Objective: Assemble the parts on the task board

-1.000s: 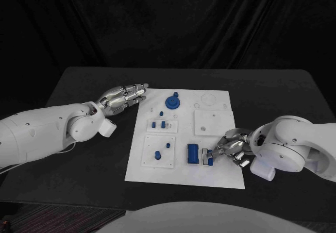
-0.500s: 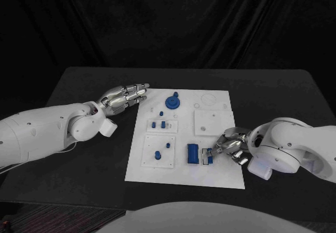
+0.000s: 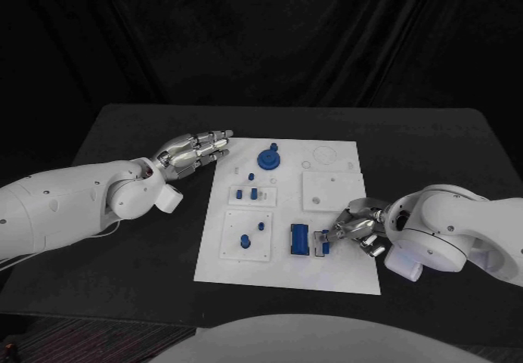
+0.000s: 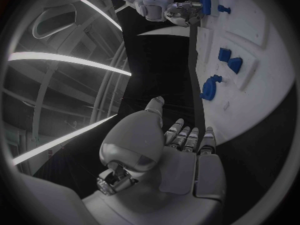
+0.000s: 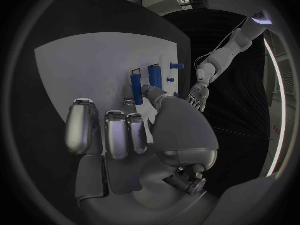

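White task board (image 3: 338, 272) flat mid-table; blue parts (image 3: 298, 240) scattered in its recesses, round one (image 3: 268, 159) near far edge.

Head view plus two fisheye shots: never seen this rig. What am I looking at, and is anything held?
A two-armed robot works at a black table. The head view looks down from its head; each round picture comes from a camera behind one wrist.

On the table lies the white task board, carrying small blue parts, such as a round blue part and a long blue block.

The left hand hovers beside the board's edge, fingers together and extended, holding nothing. The right hand reaches a small part beside the block; whether it grips it I cannot tell.
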`<action>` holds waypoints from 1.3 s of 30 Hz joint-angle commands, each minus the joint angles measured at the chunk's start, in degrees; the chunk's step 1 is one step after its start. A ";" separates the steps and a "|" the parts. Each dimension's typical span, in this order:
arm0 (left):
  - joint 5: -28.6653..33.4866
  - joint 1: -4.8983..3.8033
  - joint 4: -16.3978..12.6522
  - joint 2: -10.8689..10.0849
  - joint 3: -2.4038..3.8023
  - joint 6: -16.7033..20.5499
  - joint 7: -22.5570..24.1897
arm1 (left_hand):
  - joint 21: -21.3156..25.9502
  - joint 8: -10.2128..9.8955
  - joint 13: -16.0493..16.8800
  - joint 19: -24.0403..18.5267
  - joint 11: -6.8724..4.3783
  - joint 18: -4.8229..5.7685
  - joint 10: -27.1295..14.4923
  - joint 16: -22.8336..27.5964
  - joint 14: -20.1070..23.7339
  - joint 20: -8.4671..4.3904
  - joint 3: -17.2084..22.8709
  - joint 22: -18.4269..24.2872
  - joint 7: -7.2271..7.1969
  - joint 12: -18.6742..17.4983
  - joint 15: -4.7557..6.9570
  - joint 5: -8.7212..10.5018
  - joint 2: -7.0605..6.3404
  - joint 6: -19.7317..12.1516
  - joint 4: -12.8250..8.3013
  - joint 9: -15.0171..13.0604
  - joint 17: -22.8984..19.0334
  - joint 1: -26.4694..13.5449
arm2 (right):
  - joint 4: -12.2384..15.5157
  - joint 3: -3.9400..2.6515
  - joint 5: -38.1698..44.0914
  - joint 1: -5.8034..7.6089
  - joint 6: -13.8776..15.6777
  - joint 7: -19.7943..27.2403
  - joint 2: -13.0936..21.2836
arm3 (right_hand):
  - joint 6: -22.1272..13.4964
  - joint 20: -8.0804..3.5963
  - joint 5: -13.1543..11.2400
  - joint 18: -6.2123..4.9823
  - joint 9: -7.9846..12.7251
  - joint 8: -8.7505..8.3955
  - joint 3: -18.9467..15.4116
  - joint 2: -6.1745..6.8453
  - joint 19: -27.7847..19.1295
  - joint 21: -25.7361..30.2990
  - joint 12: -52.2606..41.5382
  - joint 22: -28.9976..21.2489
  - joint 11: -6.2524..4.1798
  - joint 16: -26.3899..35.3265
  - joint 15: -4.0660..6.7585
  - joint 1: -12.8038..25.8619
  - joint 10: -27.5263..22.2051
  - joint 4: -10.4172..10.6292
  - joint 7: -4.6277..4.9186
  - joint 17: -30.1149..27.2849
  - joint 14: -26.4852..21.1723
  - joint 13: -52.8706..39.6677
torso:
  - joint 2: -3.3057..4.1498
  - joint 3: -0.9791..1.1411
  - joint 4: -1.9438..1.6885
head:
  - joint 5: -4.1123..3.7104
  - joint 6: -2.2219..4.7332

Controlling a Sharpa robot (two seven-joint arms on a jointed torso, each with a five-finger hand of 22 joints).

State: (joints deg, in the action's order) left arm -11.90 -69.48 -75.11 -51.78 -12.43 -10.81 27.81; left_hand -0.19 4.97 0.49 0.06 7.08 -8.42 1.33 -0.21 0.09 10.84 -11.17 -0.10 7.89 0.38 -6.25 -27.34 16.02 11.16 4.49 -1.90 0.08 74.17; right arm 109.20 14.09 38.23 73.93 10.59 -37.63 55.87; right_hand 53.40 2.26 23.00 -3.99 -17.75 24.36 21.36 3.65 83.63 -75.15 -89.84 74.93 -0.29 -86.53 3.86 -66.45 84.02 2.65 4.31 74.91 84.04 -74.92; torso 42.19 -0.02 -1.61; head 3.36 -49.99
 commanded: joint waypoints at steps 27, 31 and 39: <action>0.18 0.11 0.05 0.08 0.06 -0.97 0.35 | 0.19 0.10 0.06 -0.06 0.29 -0.37 0.14 0.21 -0.09 0.53 2.58 0.10 1.00 0.14 -0.41 -0.31 0.51 0.08 -2.88 0.01 -0.08 0.73 | 0.53 0.03 1.83 -0.25 -2.56 -0.83 -0.30 | -2.95 0.91 -14.61 0.04 -0.15 -0.98 -9.79 1.63 -1.32 3.16 -0.16 9.81 0.85 0.27 -0.71 4.81 5.98 4.01 0.71 7.50 4.30 -15.08 | -0.02 -0.02 0.07 | 0.01 -0.01; 0.18 0.12 0.07 0.11 0.06 -1.01 0.34 | 0.19 0.10 0.06 -0.06 0.29 -0.37 0.14 0.21 -0.09 0.53 2.58 0.10 1.00 0.14 -0.41 -0.31 0.51 0.08 -2.88 0.01 -0.08 0.73 | 0.46 0.03 1.92 -0.25 -2.45 -0.84 -0.29 | -3.29 0.95 -18.76 0.01 -0.39 -0.80 -12.83 1.24 -1.37 3.27 -0.16 9.79 0.85 0.21 -0.72 5.33 5.98 5.85 0.69 7.53 4.29 -15.08 | -0.02 -0.03 0.00 | 0.02 -0.01; 0.18 0.13 0.13 0.16 0.06 -1.07 0.41 | 0.19 0.11 0.06 -0.06 0.29 -0.36 0.14 0.21 -0.09 0.54 2.75 0.10 1.01 0.14 -0.42 -0.34 0.49 0.11 -3.06 0.01 -0.08 0.75 | 0.47 0.03 2.00 -0.25 -1.45 -0.37 -0.02 | -3.54 0.97 -19.83 -0.06 -0.74 -0.45 -17.47 -0.42 -1.56 3.67 -0.16 9.68 0.87 0.31 -0.67 8.13 5.98 10.61 0.61 7.22 4.19 -15.08 | -0.02 -0.01 -0.01 | 0.02 -0.01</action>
State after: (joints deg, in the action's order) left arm -11.90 -69.44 -74.93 -51.71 -12.42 -11.21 27.58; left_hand -0.19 4.97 0.48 -0.07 7.07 -8.42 1.33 -0.21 0.08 10.97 -8.49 -0.06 7.89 0.38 -6.25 -27.58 16.27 11.16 1.81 -1.89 0.06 74.42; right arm 109.54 14.13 39.80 73.84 9.03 -37.79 55.68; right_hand 50.33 3.22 3.36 -3.99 -18.46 23.67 4.18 3.26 82.54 -71.66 -89.84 74.91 0.23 -86.53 3.47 -58.73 83.94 12.76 4.91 74.91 84.04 -74.91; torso 42.17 -0.03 -1.59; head 3.38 -49.99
